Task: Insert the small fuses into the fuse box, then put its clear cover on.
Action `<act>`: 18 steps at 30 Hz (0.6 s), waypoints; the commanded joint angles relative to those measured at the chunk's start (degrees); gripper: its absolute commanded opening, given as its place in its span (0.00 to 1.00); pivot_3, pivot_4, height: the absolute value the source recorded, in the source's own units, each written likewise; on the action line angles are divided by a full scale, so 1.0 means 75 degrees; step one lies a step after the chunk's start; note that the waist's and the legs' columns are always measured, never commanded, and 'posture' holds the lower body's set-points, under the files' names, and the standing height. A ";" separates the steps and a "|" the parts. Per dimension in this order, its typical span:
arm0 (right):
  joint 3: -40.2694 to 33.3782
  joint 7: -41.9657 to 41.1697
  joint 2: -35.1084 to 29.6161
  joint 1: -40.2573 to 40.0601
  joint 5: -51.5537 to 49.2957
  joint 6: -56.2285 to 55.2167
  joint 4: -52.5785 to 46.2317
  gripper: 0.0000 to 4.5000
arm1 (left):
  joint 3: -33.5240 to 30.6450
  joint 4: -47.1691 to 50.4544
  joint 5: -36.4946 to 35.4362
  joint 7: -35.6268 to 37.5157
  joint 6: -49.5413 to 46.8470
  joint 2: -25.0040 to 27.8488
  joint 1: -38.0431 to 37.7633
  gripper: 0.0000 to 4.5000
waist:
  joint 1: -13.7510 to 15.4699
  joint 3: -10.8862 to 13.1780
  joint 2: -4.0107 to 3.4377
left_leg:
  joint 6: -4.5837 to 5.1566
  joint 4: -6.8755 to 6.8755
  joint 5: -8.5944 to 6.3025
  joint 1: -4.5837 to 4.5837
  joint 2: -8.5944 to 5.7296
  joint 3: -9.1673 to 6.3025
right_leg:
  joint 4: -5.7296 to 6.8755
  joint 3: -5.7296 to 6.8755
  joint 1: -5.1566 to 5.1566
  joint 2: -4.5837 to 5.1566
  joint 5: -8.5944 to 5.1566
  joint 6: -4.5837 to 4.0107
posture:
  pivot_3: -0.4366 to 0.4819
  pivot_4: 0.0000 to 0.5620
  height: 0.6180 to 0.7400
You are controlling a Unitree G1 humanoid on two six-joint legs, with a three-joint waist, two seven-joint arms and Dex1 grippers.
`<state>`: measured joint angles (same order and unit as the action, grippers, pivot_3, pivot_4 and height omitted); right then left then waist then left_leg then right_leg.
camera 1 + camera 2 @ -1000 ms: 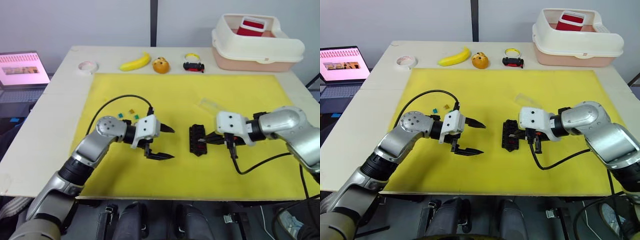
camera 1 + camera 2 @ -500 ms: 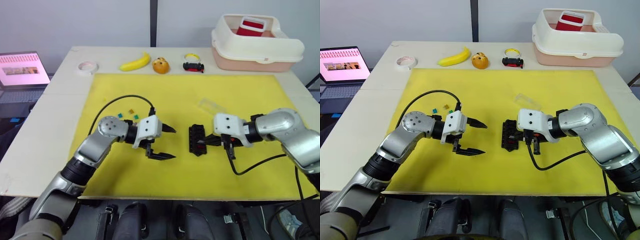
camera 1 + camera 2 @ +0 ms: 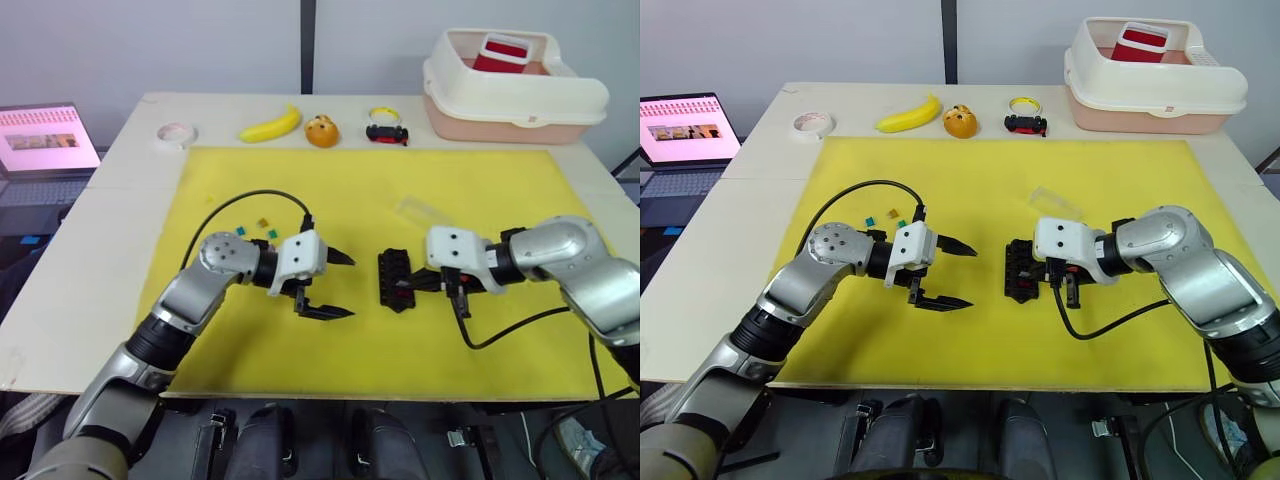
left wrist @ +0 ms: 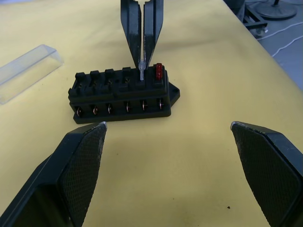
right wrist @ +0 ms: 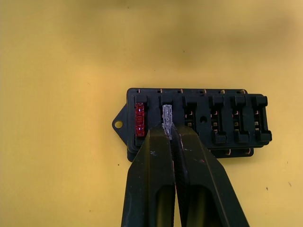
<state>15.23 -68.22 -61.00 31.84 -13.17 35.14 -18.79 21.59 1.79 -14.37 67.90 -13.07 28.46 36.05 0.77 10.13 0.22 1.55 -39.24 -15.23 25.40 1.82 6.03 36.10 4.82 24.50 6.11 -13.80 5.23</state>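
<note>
Right now the right hand (image 5: 171, 135) pinches a clear-grey fuse (image 5: 166, 115) upright over the fuse box (image 3: 396, 279) slot beside the seated red fuse (image 5: 139, 119); left hand (image 3: 336, 285) hangs open just left; spare fuses (image 3: 254, 229) behind it

The black fuse box (image 5: 199, 120) lies flat on yellow. A red fuse (image 5: 139, 119) sits in its end slot, a clear fuse (image 5: 166, 116) beside it. The clear cover (image 4: 26, 72) lies nearby.

fuse box (image 3: 396, 279) x1 | clear cover (image 3: 421, 211) x1 | loose fuses (image 3: 256, 229) x3 | fuses in box (image 5: 140, 119) x2
</note>
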 commanded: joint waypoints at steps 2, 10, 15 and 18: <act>-0.0179 -0.0120 0.0023 0.0302 -0.0001 0.0155 -0.0128 0.00 | -0.0157 0.0092 -0.0017 0.0110 0.0128 -0.0054 0.0159 0.98 | -0.0003 0.0000 0.0000 | 0.0000 0.0000 0.0000 0.0000 0.0000 0.0000 | 0.0001 0.0000 0.0000 0.0000 0.0000 0.0000 | 0.48 0.27 1.00; -0.0072 -0.0208 0.0058 0.0398 0.0130 0.0191 -0.0224 0.00 | -0.0152 0.0124 -0.0010 0.0069 0.0072 -0.0132 0.0191 0.98 | -0.0001 -0.0001 0.0000 | -0.0001 -0.0003 0.0001 0.0000 0.0000 -0.0001 | 0.0002 0.0000 -0.0002 -0.0002 0.0000 0.0000 | 0.48 0.27 1.00; -0.0041 -0.0264 0.0058 0.0315 0.0263 0.0114 -0.0210 0.00 | -0.0155 0.0114 0.0003 0.0069 0.0087 -0.0150 0.0203 0.98 | -0.0001 -0.0001 0.0000 | -0.0002 -0.0004 0.0001 -0.0001 0.0000 -0.0001 | 0.0003 0.0000 -0.0002 -0.0003 0.0000 0.0000 | 0.48 0.27 1.00; -0.0018 -0.0325 0.0045 0.0268 0.0321 0.0099 -0.0208 0.00 | -0.0167 0.0107 0.0013 0.0073 0.0084 -0.0163 0.0220 0.98 | -0.0002 -0.0001 0.0000 | -0.0002 -0.0005 0.0002 -0.0001 -0.0001 -0.0001 | 0.0004 0.0000 -0.0002 -0.0004 0.0000 0.0001 | 0.48 0.27 1.00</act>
<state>15.35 -70.20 -60.19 33.75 -11.31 36.42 -18.98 21.50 1.57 -14.28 67.93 -13.10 27.29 36.41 0.76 10.13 0.22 1.53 -39.28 -15.22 25.39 1.82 6.02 36.13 4.82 24.49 6.08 -13.80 5.24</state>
